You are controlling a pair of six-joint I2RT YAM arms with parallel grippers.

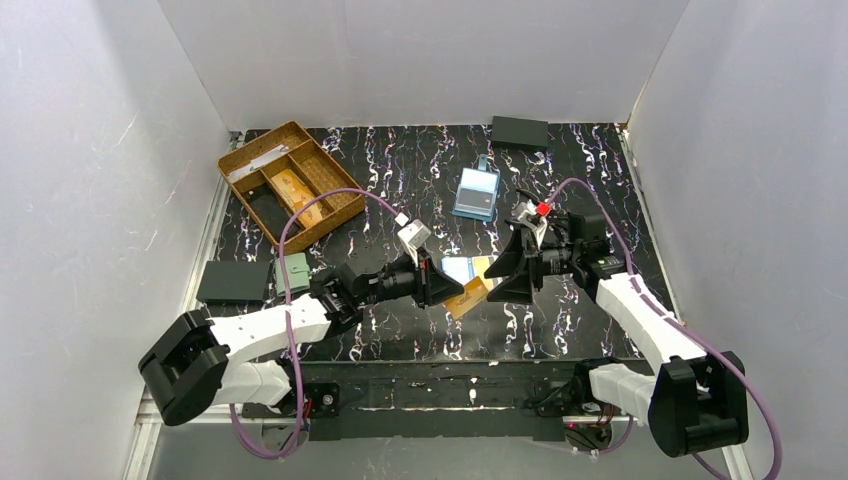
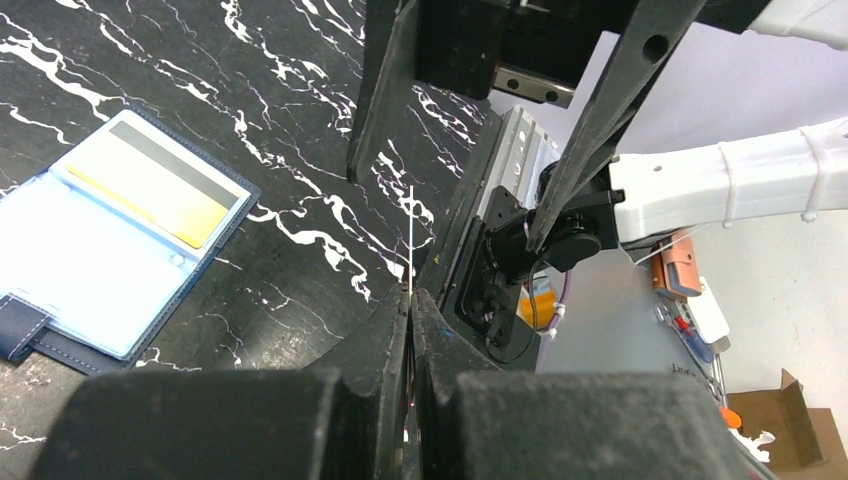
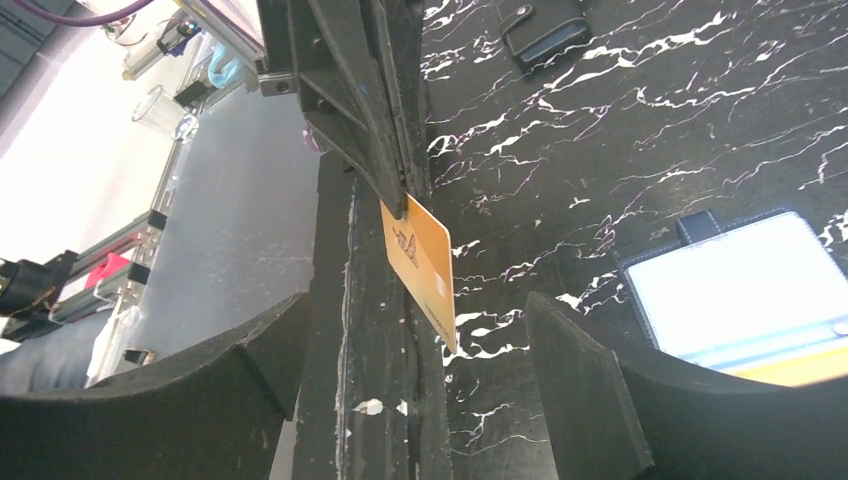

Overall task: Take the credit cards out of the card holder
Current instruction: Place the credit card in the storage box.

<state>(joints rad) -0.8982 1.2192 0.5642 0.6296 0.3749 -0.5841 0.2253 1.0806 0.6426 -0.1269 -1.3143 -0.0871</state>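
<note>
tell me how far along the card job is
Done: the card holder lies open and one orange card is out of it. In hand: the left hand is shut on that card in the air, and the right hand is open on either side of it. Left: a yellow card sits in the holder's slot.

Orange credit card (image 3: 425, 262) hanging between the wide-apart fingers of the right gripper (image 3: 418, 375).
The left gripper (image 3: 402, 203) pinches the card's corner from the side; the card is tilted and touches neither right finger. At right, the card holder (image 3: 735, 290) lies open on the black marbled table (image 3: 620, 130), with a yellow card (image 3: 800, 366) inside.
</note>
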